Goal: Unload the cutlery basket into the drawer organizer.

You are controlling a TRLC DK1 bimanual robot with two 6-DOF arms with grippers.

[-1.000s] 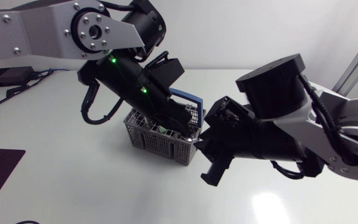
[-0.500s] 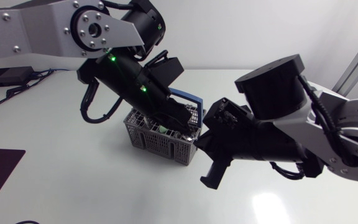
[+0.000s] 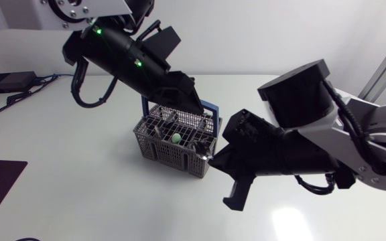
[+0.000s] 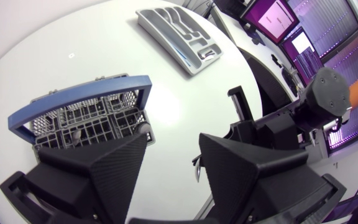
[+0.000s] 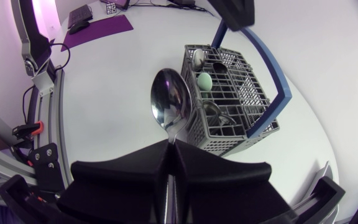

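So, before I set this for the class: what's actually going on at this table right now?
Two robot arms are unloading a cutlery basket. The right gripper is shut on a spoon, held by its handle beside the basket, bowl ahead of the fingers. The left gripper hangs open just above the basket, holding nothing. A green-ended piece stands in the basket. The drawer organizer lies farther off on the table.
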